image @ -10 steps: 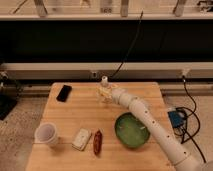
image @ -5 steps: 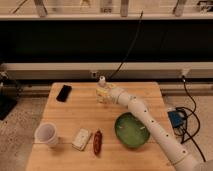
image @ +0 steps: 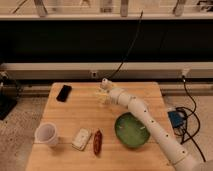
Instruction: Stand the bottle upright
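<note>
The gripper is sitting at the bottle, toward the back of the wooden table; its grip is unclear. A dark wall is running behind, and speckled floor is lying to the left.

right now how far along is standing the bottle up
Done: the gripper is at the bottle, near the wooden table's far edge. Now: its cap end seems to point up, but whether it stands alone cannot be told. Left: leave it upright, gripper clear.
</note>
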Robot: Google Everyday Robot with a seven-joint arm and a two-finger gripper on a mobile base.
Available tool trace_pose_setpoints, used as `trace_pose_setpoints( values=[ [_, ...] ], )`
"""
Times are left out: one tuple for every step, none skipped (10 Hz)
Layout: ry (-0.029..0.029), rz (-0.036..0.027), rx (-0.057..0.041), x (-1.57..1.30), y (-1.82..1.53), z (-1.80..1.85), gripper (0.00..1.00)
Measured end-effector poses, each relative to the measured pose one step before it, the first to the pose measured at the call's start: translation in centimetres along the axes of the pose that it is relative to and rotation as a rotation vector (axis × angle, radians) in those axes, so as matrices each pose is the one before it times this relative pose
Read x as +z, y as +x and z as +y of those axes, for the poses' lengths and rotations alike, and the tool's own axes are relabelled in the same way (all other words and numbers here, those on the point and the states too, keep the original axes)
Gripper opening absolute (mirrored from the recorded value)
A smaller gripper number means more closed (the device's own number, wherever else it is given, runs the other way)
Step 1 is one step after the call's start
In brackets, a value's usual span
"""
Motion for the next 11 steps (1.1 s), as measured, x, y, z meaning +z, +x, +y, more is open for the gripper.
trace_pose_setpoints(
  values=[
    [-0.00009, -0.00044, -0.00037, -0.017, -0.021, -0.005, 0.8],
    [-0.00057, -0.00051, -0.00048, -0.015, -0.045, 0.016, 0.8],
    [-0.0024, -0.00034, 0.00028, -0.038, -0.019, 0.081, 0.8],
    [-0.00411, 0.00078, 0.00119, -0.052, 0.007, 0.135, 0.8],
    [-0.00505, 0.00009, -0.00076, -0.087, -0.011, 0.187, 0.8],
    [-0.00399, 0.00034, 0.0005, -0.066, -0.015, 0.145, 0.8],
    [-0.00847, -0.00054, -0.00082, -0.134, -0.039, 0.296, 0.8],
    [-0.00688, 0.00042, 0.00143, -0.071, -0.02, 0.252, 0.8],
    [-0.00691, 0.00052, 0.00196, -0.04, 0.005, 0.228, 0.8],
    [-0.00809, 0.00096, 0.00094, -0.058, 0.007, 0.284, 0.8],
    [-0.00301, -0.00102, -0.00007, -0.045, 0.028, 0.136, 0.8]
  ],
)
